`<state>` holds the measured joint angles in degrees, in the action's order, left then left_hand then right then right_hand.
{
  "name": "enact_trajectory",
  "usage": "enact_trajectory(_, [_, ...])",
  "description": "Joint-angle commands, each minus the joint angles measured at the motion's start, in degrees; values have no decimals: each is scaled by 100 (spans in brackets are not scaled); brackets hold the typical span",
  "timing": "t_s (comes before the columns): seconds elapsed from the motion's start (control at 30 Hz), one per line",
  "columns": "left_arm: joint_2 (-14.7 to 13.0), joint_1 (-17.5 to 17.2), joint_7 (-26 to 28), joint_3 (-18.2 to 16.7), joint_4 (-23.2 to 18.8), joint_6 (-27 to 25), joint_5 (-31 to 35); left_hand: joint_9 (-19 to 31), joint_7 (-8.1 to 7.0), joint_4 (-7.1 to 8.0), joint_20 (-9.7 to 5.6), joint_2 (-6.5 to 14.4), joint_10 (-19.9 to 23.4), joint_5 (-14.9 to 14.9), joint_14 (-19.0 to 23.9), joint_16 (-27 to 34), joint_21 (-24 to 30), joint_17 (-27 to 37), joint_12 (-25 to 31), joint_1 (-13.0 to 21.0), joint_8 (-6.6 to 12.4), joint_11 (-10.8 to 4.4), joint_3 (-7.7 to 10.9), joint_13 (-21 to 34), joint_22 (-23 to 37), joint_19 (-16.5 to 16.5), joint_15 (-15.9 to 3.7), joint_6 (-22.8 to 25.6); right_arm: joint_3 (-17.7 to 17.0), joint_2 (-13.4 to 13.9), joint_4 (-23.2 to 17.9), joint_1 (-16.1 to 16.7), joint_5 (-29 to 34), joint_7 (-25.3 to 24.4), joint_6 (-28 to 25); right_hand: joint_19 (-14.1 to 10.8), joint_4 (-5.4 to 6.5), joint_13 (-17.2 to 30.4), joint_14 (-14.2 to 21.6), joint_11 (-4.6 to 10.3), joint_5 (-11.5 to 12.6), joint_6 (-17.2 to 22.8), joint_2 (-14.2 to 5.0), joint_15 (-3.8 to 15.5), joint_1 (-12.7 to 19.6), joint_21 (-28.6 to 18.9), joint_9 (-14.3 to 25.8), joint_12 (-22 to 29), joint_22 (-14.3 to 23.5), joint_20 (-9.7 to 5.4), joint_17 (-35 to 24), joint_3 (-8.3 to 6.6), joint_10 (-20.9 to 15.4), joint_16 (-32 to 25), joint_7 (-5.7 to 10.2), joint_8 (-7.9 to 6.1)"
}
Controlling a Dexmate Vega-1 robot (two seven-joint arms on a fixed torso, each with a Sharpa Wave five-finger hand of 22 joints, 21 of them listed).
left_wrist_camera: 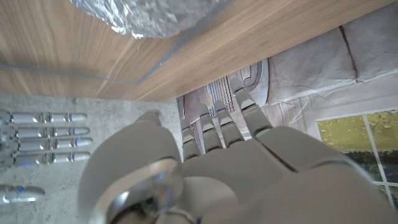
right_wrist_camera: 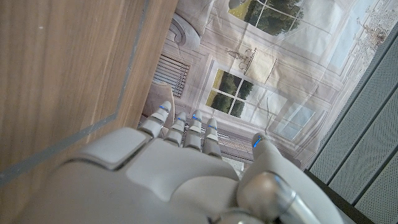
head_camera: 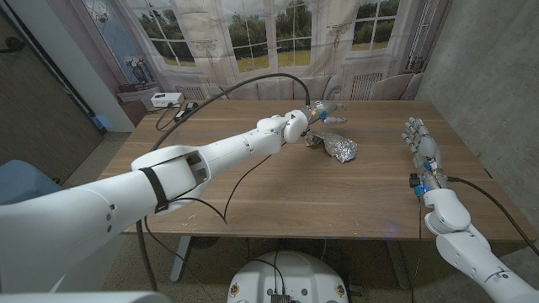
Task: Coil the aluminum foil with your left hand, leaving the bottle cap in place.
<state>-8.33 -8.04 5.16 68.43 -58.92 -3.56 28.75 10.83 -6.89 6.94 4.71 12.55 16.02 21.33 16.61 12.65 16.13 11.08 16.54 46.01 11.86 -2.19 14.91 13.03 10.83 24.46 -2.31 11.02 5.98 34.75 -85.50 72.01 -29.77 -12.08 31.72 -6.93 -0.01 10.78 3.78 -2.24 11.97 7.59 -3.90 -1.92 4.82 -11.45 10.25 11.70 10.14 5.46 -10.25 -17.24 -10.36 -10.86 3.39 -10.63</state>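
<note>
Farthest left, the left arm reaches diagonally across the wooden table [head_camera: 253, 198] toward its far middle, and the left hand [head_camera: 313, 114] sits just behind and beside the crumpled aluminum foil [head_camera: 338, 148]. In the left wrist view that hand [left_wrist_camera: 217, 155] has its fingers [left_wrist_camera: 219, 124] extended side by side past the table's edge, with the foil [left_wrist_camera: 146, 14] close by on the wood and nothing visibly held. Whether the hand touches the foil, I cannot tell. A bottle cap cannot be made out. Well to the right, the right hand [head_camera: 421, 139] stands near the table's right edge with fingers straight and together, empty; the right wrist view shows them [right_wrist_camera: 180, 130] reaching beyond the tabletop.
</note>
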Motion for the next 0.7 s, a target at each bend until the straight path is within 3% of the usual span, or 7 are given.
enact_trajectory(0.03, [205, 63, 278, -400, 798, 719, -314, 29, -88, 360, 413, -286, 91, -39, 76, -42, -156, 2, -27, -404, -6, -103, 123, 4, 5, -304, -125, 161, -11, -19, 24, 25, -19, -14, 2, -24, 17, 26, 43, -15, -8, 49, -26, -29, -11, -27, 13, -7, 19, -17, -20, -7, -58, -33, -22, -33])
enact_trajectory(0.1, [303, 102, 92, -392, 1025, 888, -459, 15, -191, 349, 687, -522, 19, -198, -49, -119, -289, -19, -103, -871, -37, -20, -181, -7, -12, -517, -15, 184, -13, -20, 17, 29, -1, -35, -2, -25, 18, 26, 47, -11, -8, 51, -26, -37, -12, -27, 13, -7, 19, -16, -20, -6, -60, -33, -27, -33])
enact_trajectory(0.13, [316, 110, 33, -368, 1044, 880, -465, 2, -260, 307, 744, -634, -76, -295, -154, -159, -348, -26, -165, -1077, -88, 35, -318, -15, -17, -609, 82, 89, -16, -10, -4, 37, 15, -57, -22, -24, 18, 26, 47, -12, -8, 55, -26, -37, -13, -27, 13, -7, 19, -15, -20, -6, -63, -33, -28, -35])
enact_trajectory(0.2, [321, 106, 48, -301, 1063, 867, -407, -13, -352, 270, 768, -865, -203, -429, -289, -192, -405, -32, -242, -1366, -118, 5, -542, -22, -20, -697, 118, 9, -24, -7, -26, 48, 26, -83, -38, -23, 19, 27, 49, -10, -8, 54, -26, -34, -13, -26, 13, -8, 19, -20, -20, -5, -63, -33, -27, -34])
enact_trajectory(0.27, [366, 131, 112, -232, 1251, 1025, -377, -12, -359, 292, 766, -947, -274, -520, -400, -200, -462, -25, -286, -1660, -122, 41, -704, -25, -17, -826, 165, -43, -29, -2, -44, 57, 15, -85, -56, -25, 20, 27, 49, -11, -8, 56, -27, -30, -15, -27, 13, -8, 19, -19, -20, -5, -64, -33, -24, -33])
enact_trajectory(0.47, [696, 222, 563, -49, 2268, 1716, -375, -6, -195, 374, 699, -756, -425, -636, -685, -194, -520, -2, -359, -2706, -87, 178, -1083, -29, 10, -1260, 321, -39, -16, 7, -52, 19, 33, -97, -111, -24, 23, 27, 54, -15, -7, 58, -27, -32, -18, -26, 13, -10, 19, -19, -21, -3, -66, -33, -26, -33])
enact_trajectory(0.7, [764, 128, 1356, 227, 2587, 1990, -129, -7, -197, 358, 749, -696, -546, -637, -839, -211, -521, -2, -398, -3097, -90, 204, -1232, -31, 12, -1408, 403, -42, 5, 11, -33, -34, 37, -93, -155, -25, 27, 28, 62, -33, -7, 61, -28, -38, -22, -26, 13, -13, 19, -21, -21, -1, -69, -34, -27, -32])
